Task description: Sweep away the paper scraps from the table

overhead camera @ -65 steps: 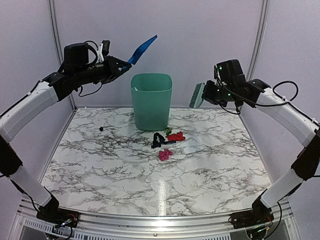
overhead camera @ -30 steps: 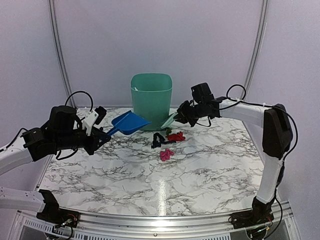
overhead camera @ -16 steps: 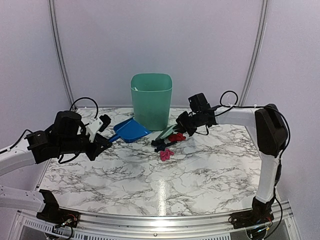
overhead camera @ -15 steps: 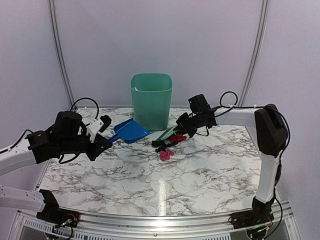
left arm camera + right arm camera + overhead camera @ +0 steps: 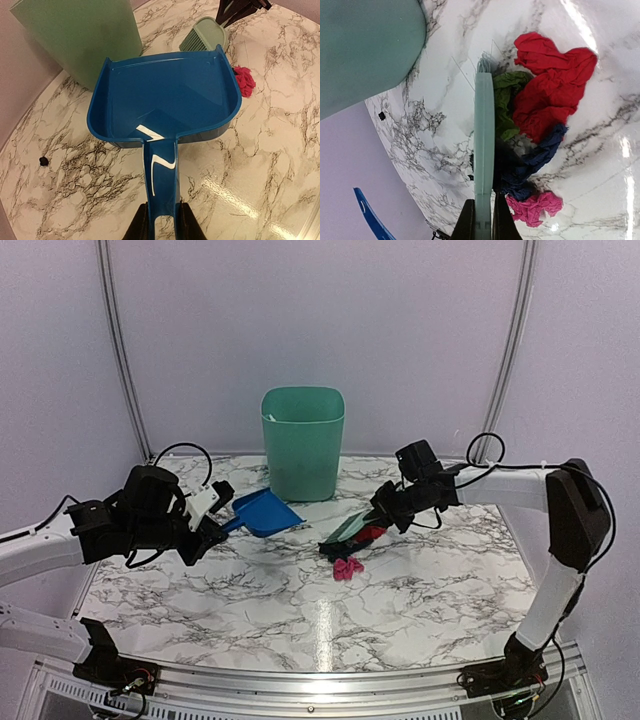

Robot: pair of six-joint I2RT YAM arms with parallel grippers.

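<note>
one tall teal plastic bin, one blue plastic dustpan, one pale green hand brush, five crumpled paper scraps (red, green, navy, black, magenta), one tiny black bit

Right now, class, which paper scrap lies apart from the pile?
The tiny black scrap, alone on the table left of the dustpan; the red, green, navy, black and magenta scraps bunch beside the brush.

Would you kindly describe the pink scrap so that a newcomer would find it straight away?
Start at the green bin at the back of the table; the brush is in front of it, to the right. The pink scrap lies just nearer than the brush, closest to the arms' bases: small and magenta, unlike the bigger red scrap and the dark strip behind it.
</note>
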